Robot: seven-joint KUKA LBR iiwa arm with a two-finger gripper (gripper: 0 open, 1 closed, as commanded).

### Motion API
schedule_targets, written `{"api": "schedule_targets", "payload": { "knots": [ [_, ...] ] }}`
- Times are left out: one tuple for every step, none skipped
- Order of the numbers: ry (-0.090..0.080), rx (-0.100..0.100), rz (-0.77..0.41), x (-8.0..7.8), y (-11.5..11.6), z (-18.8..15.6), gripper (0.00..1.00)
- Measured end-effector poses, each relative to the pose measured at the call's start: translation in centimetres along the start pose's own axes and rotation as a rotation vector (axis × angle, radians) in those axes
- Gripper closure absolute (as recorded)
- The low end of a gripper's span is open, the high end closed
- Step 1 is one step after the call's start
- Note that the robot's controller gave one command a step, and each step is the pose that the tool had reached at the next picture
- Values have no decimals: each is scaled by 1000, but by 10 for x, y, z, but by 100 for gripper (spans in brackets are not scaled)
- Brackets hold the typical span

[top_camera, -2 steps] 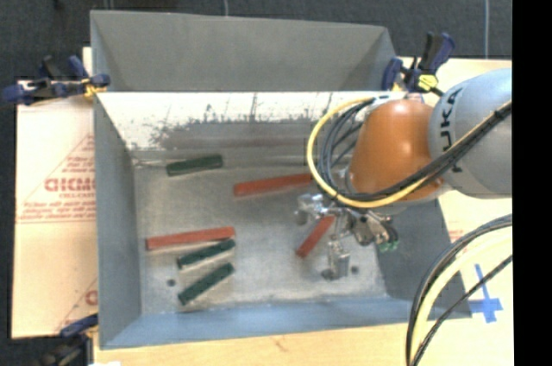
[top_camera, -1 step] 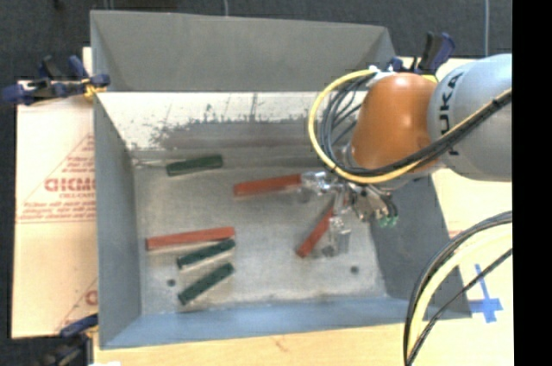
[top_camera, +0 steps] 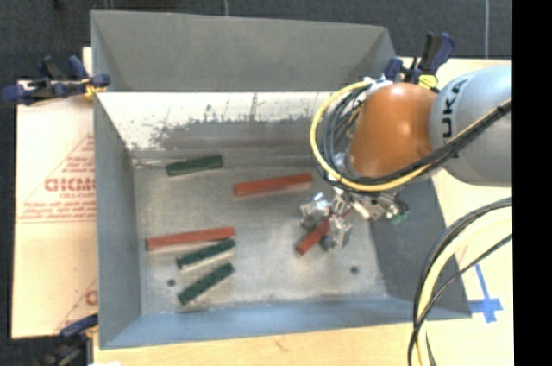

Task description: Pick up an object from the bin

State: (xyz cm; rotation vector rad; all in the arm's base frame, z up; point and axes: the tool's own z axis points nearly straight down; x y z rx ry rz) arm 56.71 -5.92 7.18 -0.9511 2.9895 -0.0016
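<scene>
Judging by its look, the short red stick is a light, stiff bar with flat, smooth sides. It seems unlikely to bend or break, but liable to pivot or slip if taken near a tip. The better hold would be across its narrow width, close to the middle. It lies on the floor of the bin toward the right, slanting from lower left to upper right, well apart from the longer red stick above it. The gripper is down at the short stick's upper right end, covering it and seemingly touching it. Whether the gripper is spread, pressed together or already pinching the stick cannot be told from above.
</scene>
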Motion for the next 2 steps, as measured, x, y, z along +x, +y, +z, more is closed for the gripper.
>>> {"api": "schedule_targets", "payload": {
  "knots": [
    [0,0,1,0,0,0,100],
    [-3,4,-210,5,-54,-142,100]
  ]
}}
